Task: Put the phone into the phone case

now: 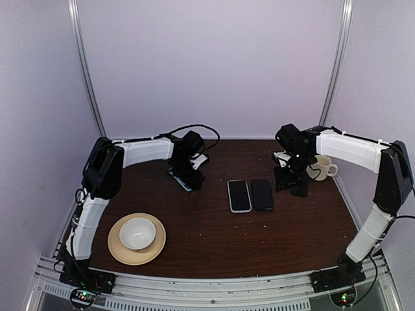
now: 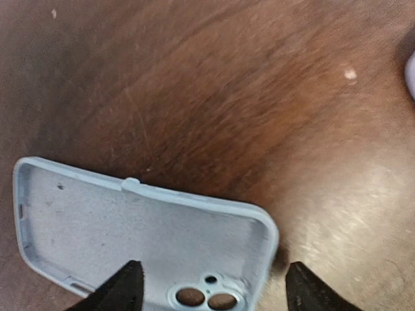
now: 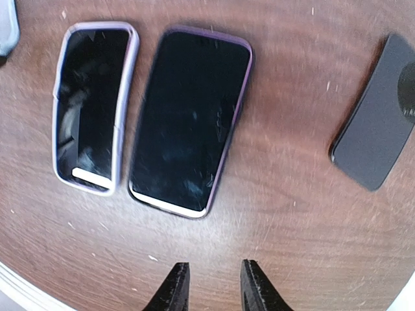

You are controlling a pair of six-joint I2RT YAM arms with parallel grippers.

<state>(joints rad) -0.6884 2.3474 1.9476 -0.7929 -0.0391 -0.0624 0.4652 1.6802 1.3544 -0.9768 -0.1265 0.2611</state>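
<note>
The phone is an all-black slab lying flat mid-table, and it also shows in the right wrist view. The phone case lies with its light-blue inside up at the back left, partly hidden under my left gripper in the top view. My left gripper is open and low over the case, and its camera-hole end lies between the fingers. My right gripper is open with a narrow gap and empty, just right of the phone above bare table. In the top view it is at the back right.
A second phone with a light rim lies right against the black phone's left side. A flat black pad lies to the right of the phones. A tan plate with a white bowl stands front left. A white mug stands at the back right.
</note>
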